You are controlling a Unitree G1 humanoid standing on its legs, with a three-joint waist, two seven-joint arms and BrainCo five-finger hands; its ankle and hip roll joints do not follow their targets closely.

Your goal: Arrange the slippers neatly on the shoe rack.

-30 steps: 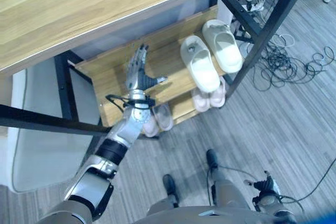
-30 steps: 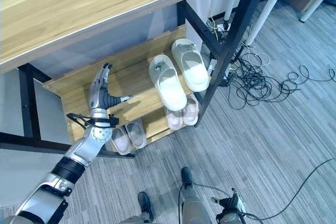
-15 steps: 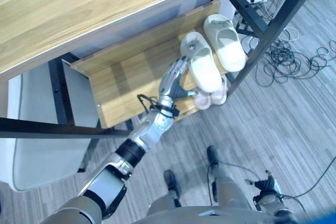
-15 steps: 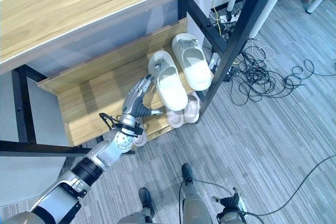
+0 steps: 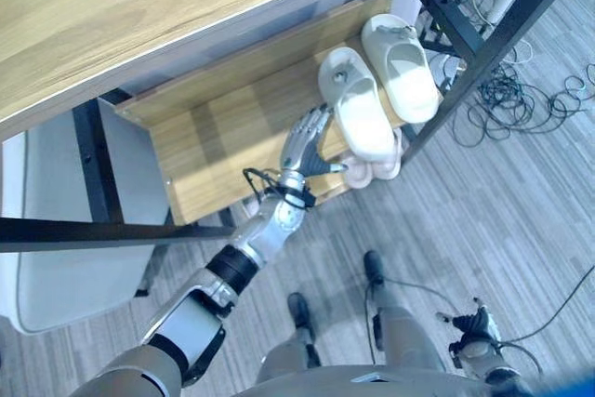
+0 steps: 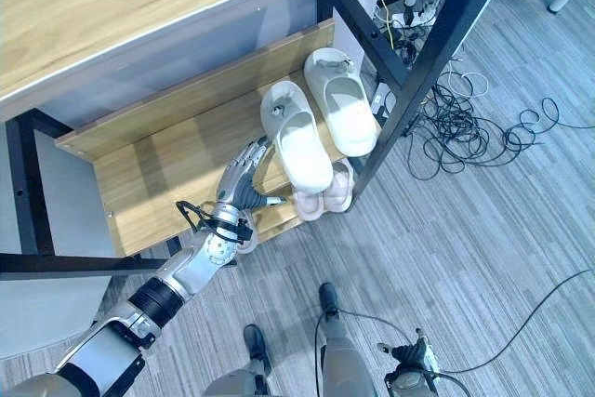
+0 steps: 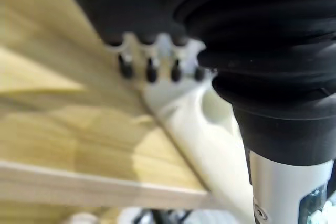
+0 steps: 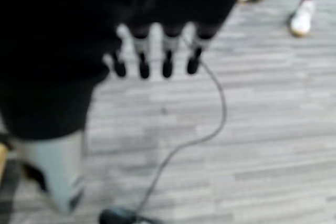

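Two cream slippers (image 5: pixel 358 109) sit on the shoe rack (image 5: pixel 223 132); our left hand (image 5: pixel 304 143), fingers straight, touches the nearer one. We judge them light, soft foam, best nudged by the side. Our right hand (image 8: pixel 152 59) hangs relaxed.

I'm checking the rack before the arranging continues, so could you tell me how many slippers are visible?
4 clearly: two white slippers side by side on the upper shelf, and two pink slippers below them. The left hand and arm may hide more on the lower shelf.

Two cream slippers (image 5: pixel 379 92) lie side by side, soles down, at the shoe rack's (image 5: pixel 214 137) right end.
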